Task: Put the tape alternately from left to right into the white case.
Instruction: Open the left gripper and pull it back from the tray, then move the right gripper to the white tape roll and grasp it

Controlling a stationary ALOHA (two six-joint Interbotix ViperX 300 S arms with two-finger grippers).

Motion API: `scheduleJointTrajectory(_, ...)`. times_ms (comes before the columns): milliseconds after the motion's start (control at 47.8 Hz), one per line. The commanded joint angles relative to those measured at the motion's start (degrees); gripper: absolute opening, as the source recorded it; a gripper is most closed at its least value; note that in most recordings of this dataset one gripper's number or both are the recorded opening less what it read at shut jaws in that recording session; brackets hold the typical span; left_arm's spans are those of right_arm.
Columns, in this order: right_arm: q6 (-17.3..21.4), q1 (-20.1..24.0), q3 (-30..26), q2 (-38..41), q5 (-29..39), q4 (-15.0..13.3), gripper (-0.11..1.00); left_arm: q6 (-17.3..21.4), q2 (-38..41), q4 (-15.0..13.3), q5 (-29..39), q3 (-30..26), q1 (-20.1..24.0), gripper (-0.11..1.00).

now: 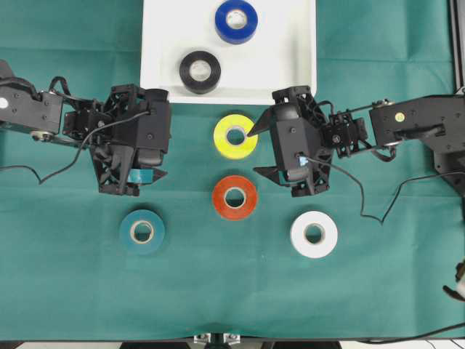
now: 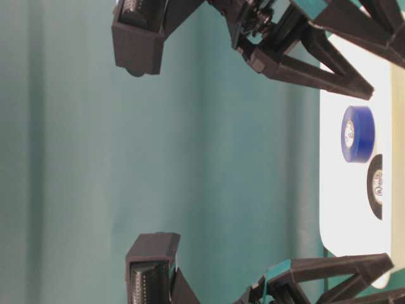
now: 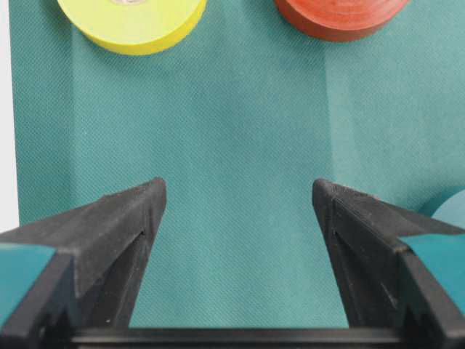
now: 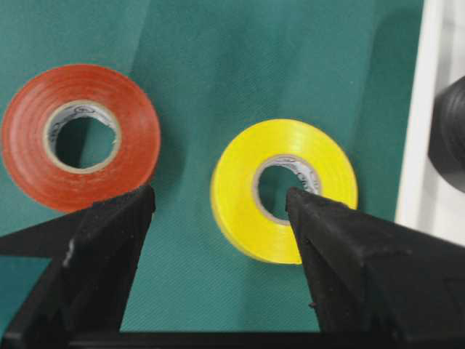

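The white case (image 1: 290, 43) lies at the top middle and holds a blue tape roll (image 1: 236, 20) and a black one (image 1: 200, 71). On the green cloth lie a yellow roll (image 1: 235, 136), a red roll (image 1: 235, 197), a teal roll (image 1: 142, 231) and a white roll (image 1: 314, 234). My left gripper (image 3: 237, 193) is open over bare cloth, left of the yellow roll (image 3: 134, 22). My right gripper (image 4: 220, 195) is open, with one fingertip over the yellow roll's (image 4: 327, 156) hole and the other by the red roll (image 4: 138, 131).
The case's rim (image 4: 421, 145) and the black roll (image 4: 450, 131) sit just beyond the yellow roll. The teal roll (image 3: 447, 207) peeks in beside the left gripper's finger. Cables trail from both arms across the cloth.
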Motion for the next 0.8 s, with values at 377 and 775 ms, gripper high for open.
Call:
scheduleJointTrajectory(377,4.0,5.4,2.8,-4.2,0.4,0.3,0.81,0.0,-1.3,-0.2,-0.4,0.4,-0.4,0.34)
scheduleJointTrajectory(775,8.9,10.2,8.2,-7.9,0.4,0.4,0.81,0.0,-1.3,-0.2,-0.4,0.1,-0.4,0.34)
